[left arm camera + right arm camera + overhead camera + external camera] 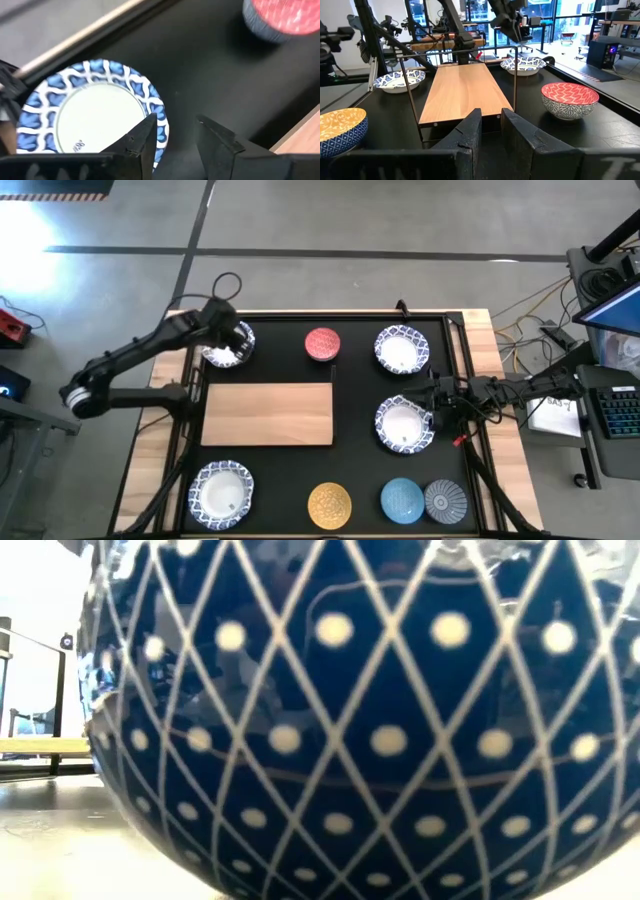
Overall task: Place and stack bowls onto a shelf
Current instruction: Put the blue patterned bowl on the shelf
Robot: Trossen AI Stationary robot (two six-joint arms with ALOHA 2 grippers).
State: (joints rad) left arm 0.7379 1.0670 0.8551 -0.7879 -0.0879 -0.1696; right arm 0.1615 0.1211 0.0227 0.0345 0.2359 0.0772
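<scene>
My left gripper [175,120] hangs open over the far-left white bowl with a blue rim [90,115], [228,345]. One finger stands over the bowl's rim and the other outside it; I cannot tell whether either touches. The light-wood shelf [268,414] lies bare on the left half of the table. My right gripper [491,117] waits at the table's right side, pointing level, its fingers a narrow gap apart with nothing between them. The other bowls sit base-down on the black table.
Around the shelf stand a red bowl [322,344], two blue-rimmed bowls on the right [401,350], [404,424], and one at the near left [221,492]. Yellow [329,505], light blue [401,500] and grey-blue [445,500] bowls line the near edge. A bowl's dark-blue wall [360,720] fills the low view.
</scene>
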